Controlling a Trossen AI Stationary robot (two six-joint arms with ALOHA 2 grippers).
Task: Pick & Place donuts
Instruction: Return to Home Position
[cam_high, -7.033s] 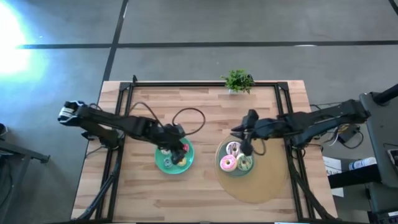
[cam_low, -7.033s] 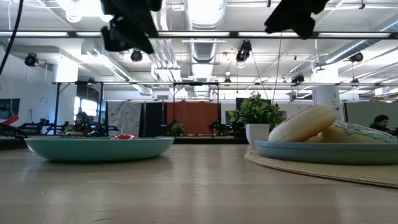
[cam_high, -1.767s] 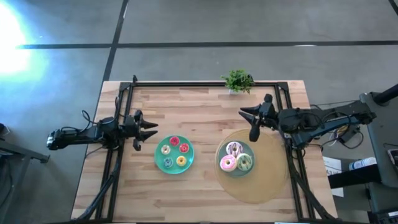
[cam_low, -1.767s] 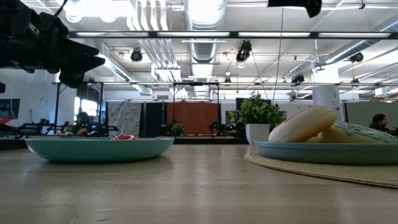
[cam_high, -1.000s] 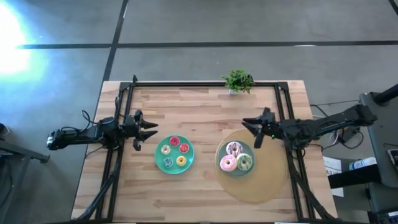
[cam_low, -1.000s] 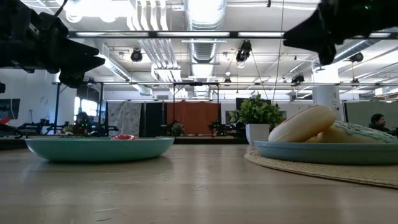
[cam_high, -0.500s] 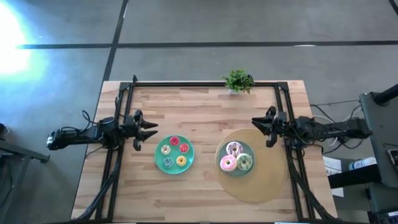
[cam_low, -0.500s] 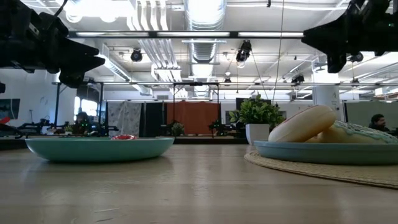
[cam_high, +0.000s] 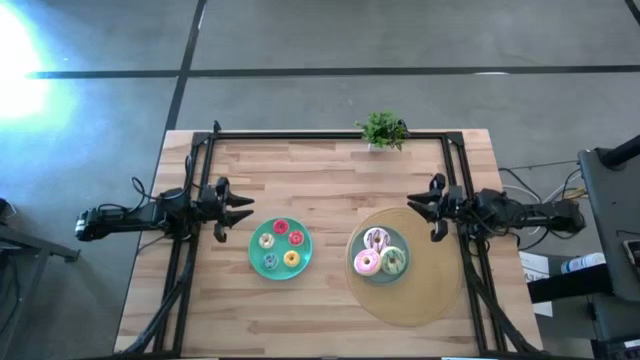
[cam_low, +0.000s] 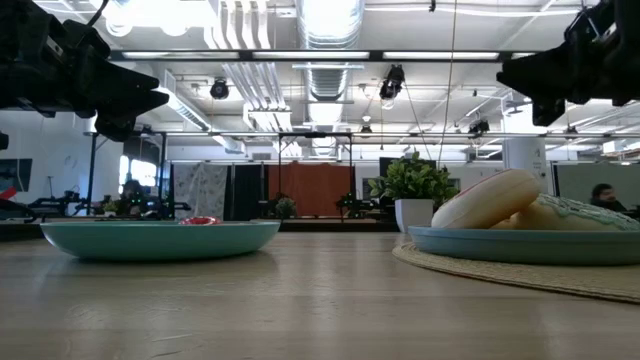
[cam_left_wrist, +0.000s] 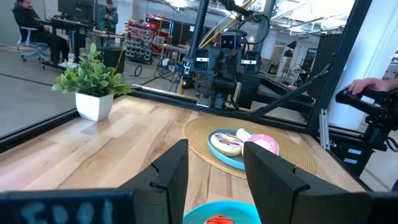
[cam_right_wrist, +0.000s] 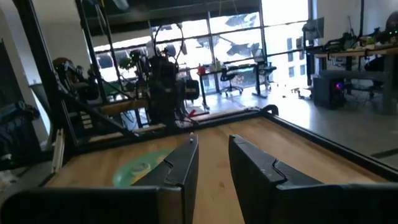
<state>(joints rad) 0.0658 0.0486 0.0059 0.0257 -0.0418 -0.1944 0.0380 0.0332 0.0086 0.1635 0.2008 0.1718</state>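
Several tiny donuts, among them red (cam_high: 280, 227), yellow (cam_high: 291, 259) and blue (cam_high: 270, 261), lie on the left teal plate (cam_high: 256, 262). Three larger donuts, white-pink (cam_high: 375, 240), pink (cam_high: 366, 263) and green (cam_high: 393, 262), lie on the right teal plate (cam_high: 380, 277). My left gripper (cam_high: 245, 208) hovers open just left of the left plate. My right gripper (cam_high: 420, 215) hovers open above the table near the right plate's far right side. In the left wrist view the larger donuts (cam_left_wrist: 242, 142) lie beyond the open fingers.
A round woven mat (cam_high: 430, 290) lies under the right plate. A small potted plant (cam_high: 383, 130) stands at the far edge. Black frame rails (cam_high: 330, 134) run along the far, left and right sides. Bare wood lies along the near edge.
My right gripper has drawn back toward the table's right edge, away from the right plate, its arm stretching out level. It has stayed open. The donuts and plates have not moved.
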